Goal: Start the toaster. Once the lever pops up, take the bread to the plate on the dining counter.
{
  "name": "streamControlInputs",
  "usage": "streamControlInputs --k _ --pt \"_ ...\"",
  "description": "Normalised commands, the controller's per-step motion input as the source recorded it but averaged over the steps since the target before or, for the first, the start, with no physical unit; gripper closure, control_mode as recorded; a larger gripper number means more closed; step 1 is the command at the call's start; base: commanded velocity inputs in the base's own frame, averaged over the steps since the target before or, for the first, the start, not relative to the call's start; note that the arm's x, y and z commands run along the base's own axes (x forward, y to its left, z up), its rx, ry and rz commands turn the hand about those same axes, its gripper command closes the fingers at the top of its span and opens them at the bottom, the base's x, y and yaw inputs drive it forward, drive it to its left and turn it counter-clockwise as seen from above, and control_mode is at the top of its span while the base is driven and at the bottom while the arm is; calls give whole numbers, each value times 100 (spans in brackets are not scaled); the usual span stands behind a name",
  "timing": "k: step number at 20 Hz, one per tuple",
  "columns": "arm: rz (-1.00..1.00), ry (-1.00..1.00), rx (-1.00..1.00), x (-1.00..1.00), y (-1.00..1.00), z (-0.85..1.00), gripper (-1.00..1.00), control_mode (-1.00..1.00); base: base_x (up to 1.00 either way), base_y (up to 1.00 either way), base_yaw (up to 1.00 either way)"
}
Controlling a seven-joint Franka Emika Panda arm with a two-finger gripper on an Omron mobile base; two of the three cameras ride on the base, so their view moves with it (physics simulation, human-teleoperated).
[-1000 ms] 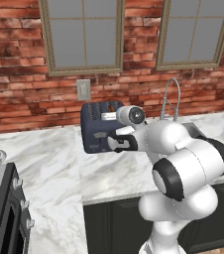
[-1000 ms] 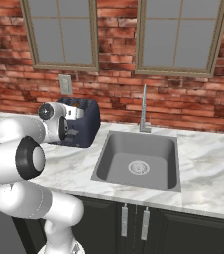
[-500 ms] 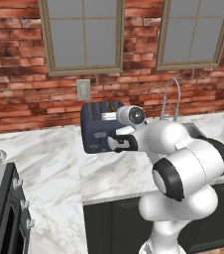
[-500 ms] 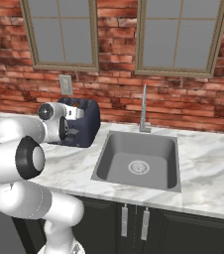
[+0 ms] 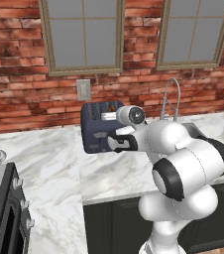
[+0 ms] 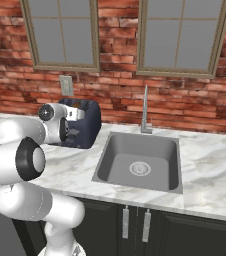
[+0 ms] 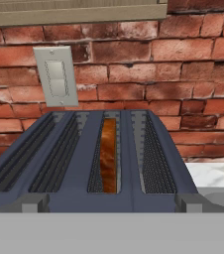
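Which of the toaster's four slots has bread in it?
In the hand view it is the third slot from the left of the toaster. A brown slice of bread stands in it; the other three slots show only their dark wire racks.

Toaster (image 5: 98,128) on counter (image 5: 54,163) against brick wall; bread (image 7: 108,154) in slot; sink (image 6: 140,161) right.
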Motion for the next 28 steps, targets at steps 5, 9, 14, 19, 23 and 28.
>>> streamControlInputs --k 5,9,14,19,23,28 --pt "0 0 0 0 0 0 -100 -100 0 0 0" --pt "0 0 0 0 0 0 -100 -100 0 0 0" --pt "0 0 0 0 0 0 -100 -100 0 0 0" --pt "0 0 0 0 0 0 -100 -100 0 0 0" --pt "0 0 0 0 0 0 -100 -100 0 0 0" --pt "0 0 0 0 0 0 -100 -100 0 0 0"
